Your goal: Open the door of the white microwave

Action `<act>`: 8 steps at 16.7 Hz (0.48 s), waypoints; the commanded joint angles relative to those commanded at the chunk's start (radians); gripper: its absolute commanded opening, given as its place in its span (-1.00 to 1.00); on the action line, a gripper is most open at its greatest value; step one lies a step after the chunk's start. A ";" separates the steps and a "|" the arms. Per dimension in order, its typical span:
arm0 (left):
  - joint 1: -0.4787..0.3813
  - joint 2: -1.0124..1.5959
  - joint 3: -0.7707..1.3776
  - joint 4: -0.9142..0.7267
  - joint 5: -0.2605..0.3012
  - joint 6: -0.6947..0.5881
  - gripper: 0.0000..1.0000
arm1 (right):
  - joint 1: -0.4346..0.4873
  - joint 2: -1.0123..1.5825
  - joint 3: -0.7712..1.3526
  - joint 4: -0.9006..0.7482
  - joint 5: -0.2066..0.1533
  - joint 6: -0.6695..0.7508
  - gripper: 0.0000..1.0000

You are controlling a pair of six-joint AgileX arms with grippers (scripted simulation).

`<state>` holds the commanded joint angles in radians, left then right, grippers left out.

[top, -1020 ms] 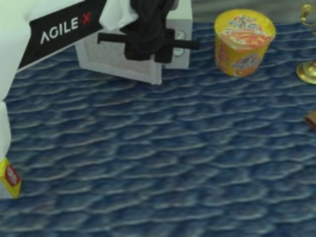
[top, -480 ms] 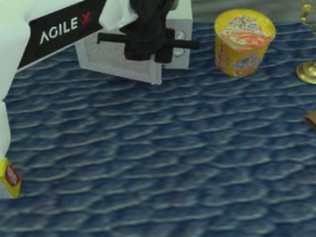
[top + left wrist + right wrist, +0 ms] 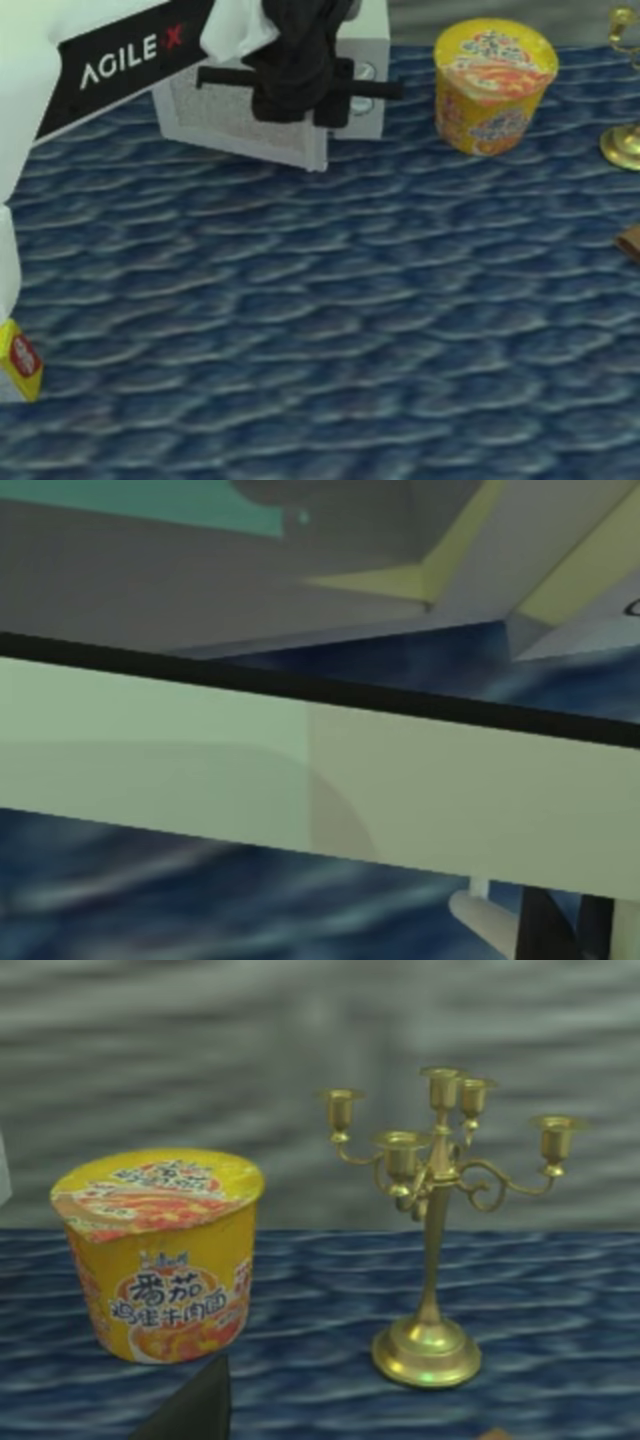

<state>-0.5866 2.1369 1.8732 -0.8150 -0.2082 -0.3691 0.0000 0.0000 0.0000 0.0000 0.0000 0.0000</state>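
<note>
white microwave point(image 3: 372, 45) at the far edge of the table, toward the top view's left, largely hidden under the left arm. door point(image 3: 215, 115) with its grey speckled mesh window swung partly outward, hinged on the left, its free edge standing a little forward of the narrow panel with two knobs point(image 3: 364, 72). left gripper point(image 3: 300, 88) black, pressed in front of the microwave face over the door's free edge, its crossbar spanning from the mesh window to the knobs; cannot tell whether clenched or released, the fingertips hidden beneath its own body. left wrist view filled by a pale flat panel edged in black, with blue cloth beyond. yellow noodle cup point(image 3: 494, 85) upright to the right of the microwave, apart from it; also at point(image 3: 160, 1255) in the right wrist view. gold candelabra point(image 3: 438, 1220) beside the cup, its base point(image 3: 622, 145) at the top view's right edge. blue rippled tablecloth point(image 3: 330, 320) over the whole table. small yellow box point(image 3: 20, 360) at the near left edge. right arm out of the top view.
</note>
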 joint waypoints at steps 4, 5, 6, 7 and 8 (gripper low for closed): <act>-0.004 -0.007 -0.017 0.008 0.010 0.008 -1.00 | 0.000 0.000 0.000 0.000 0.000 0.000 1.00; -0.002 -0.019 -0.033 0.017 0.015 0.021 -1.00 | 0.000 0.000 0.000 0.000 0.000 0.000 1.00; 0.003 -0.033 -0.053 0.026 0.021 0.035 -1.00 | 0.000 0.000 0.000 0.000 0.000 0.000 1.00; 0.007 -0.046 -0.073 0.035 0.028 0.050 -1.00 | 0.000 0.000 0.000 0.000 0.000 0.000 1.00; 0.010 -0.059 -0.094 0.044 0.036 0.066 -1.00 | 0.000 0.000 0.000 0.000 0.000 0.000 1.00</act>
<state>-0.5770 2.0780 1.7789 -0.7710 -0.1720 -0.3030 0.0000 0.0000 0.0000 0.0000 0.0000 0.0000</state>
